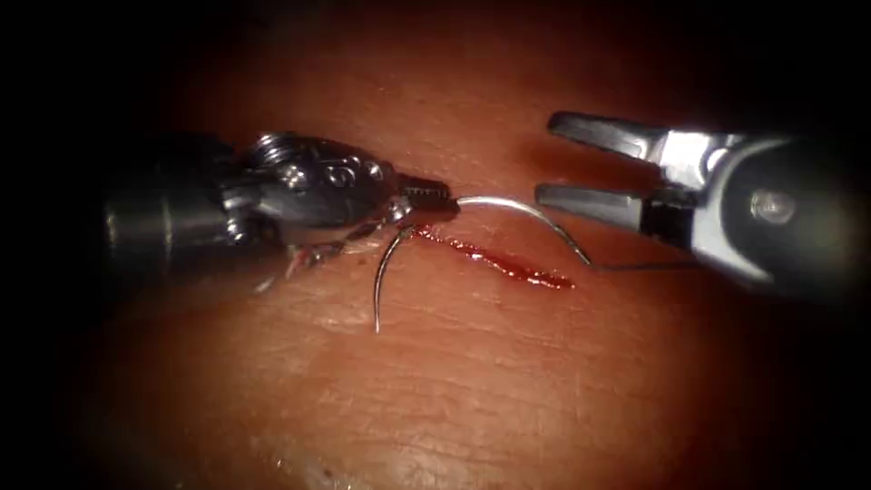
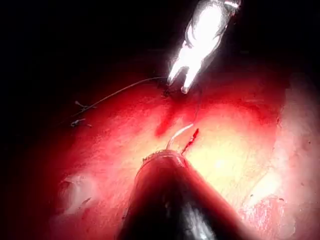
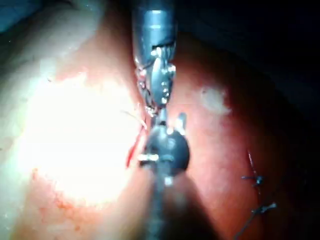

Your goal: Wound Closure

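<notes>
In the endoscope view, the left tool (image 1: 435,201), at centre left, had its jaws pinched on the needle (image 1: 526,216) about midway along its curve. One half arched right above the cut (image 1: 494,260); the other hung down to a tip at lower centre, apparently free of the tissue (image 1: 472,381). That mid-curve grip likely steadied the needle over the wound. The right tool (image 1: 543,161), at upper right, had its jaws spread and held nothing, close above the arch. The thread (image 1: 644,267) trailed right. The count was one needle, one cut, two tools.
</notes>
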Robot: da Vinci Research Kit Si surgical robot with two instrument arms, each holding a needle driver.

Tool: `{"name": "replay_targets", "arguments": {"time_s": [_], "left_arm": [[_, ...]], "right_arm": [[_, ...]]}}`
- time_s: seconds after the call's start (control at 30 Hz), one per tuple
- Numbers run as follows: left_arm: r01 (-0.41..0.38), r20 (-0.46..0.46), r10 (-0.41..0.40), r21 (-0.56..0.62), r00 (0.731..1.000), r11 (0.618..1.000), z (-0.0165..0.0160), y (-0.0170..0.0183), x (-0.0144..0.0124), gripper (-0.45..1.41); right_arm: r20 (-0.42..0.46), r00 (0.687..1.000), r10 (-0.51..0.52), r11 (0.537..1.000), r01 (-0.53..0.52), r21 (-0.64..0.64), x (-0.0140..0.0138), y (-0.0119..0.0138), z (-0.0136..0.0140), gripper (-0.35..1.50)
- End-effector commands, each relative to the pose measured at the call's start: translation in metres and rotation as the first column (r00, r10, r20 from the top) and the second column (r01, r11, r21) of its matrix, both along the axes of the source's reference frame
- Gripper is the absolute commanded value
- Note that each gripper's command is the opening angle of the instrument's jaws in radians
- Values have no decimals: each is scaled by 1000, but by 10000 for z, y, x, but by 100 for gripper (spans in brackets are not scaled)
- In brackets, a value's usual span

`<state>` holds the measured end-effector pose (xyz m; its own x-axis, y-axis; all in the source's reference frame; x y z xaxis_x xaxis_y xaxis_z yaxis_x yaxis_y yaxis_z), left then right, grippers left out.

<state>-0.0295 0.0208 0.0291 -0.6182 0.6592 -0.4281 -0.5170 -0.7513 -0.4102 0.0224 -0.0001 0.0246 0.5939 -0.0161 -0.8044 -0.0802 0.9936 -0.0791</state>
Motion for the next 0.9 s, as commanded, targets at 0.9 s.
{"name": "replay_targets", "arguments": {"time_s": [0.9], "left_arm": [[280,432,-361,241,826,929,-58,46,48,-45]], "right_arm": [[-182,974,133,935,-62,350,20,-23,81,-6]]}}
